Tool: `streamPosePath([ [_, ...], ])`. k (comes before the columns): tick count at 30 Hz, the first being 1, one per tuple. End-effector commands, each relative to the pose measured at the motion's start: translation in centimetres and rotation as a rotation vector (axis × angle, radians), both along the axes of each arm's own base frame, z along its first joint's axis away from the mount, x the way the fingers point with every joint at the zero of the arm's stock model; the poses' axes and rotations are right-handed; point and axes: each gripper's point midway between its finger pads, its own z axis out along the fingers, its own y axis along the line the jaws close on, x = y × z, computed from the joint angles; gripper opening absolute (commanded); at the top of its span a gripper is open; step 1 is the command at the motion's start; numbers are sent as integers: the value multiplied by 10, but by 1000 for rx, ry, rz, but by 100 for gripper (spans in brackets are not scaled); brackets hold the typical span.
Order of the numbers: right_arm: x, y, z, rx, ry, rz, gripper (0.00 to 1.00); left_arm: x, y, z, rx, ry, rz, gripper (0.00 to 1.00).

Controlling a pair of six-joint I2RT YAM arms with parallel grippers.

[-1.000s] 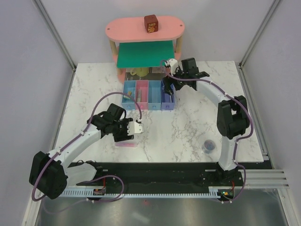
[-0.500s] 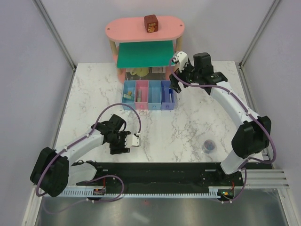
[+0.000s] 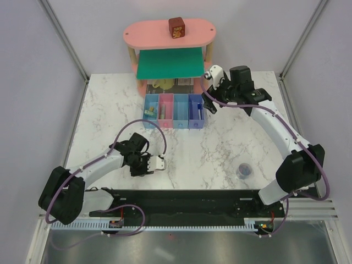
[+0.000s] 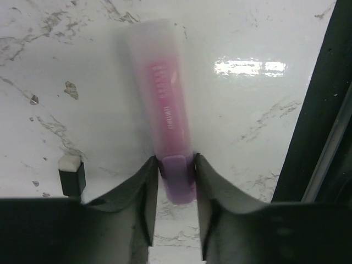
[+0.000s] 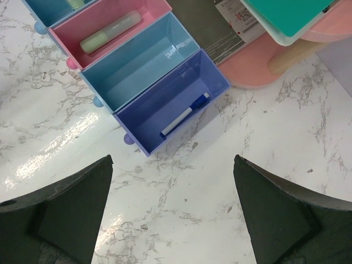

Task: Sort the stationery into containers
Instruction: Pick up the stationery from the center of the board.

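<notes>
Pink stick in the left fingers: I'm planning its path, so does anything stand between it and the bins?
Nothing visible does. The left gripper is shut on the pink stick, and only bare marble lies between it and the bins. The right gripper hangs open off the row's right end, not across the path.

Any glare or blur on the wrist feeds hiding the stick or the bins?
Left wrist: a glare patch on the marble table lies beside the pink flat stick, not on it; the stick's print is too soft to read. Right wrist: a glare streak on the marble beside the bins; the white pen with blue cap shows sharp.
</notes>
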Motion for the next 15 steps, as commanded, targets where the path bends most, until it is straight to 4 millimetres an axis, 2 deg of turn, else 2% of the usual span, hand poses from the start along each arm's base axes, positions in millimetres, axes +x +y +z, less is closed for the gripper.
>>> streamPosePath([
  [1, -7, -6, 14, 2, -35, -9, 98, 0, 4, -26, 30, 17, -10, 26],
  [4, -11, -9, 12, -11, -32, -11, 98, 5, -1, -22, 17, 22, 23, 2],
  [10, -20, -15, 7, -34, -26, -16, 98, 19, -23, 9, -85, -9, 92, 2],
  [11, -21, -17, 8, -35, -30, -19, 98, 26, -30, 21, -115, -21, 116, 2],
  [13, -25, -18, 3, -39, -18, -20, 98, 26, -38, 35, -153, -2, 134, 2],
  [14, -27, -20, 4, -39, -20, -25, 98, 35, -47, 52, -194, -19, 161, 2],
  [15, -28, -21, 3, -39, -18, -27, 98, 36, -53, 61, -227, -11, 167, 2],
])
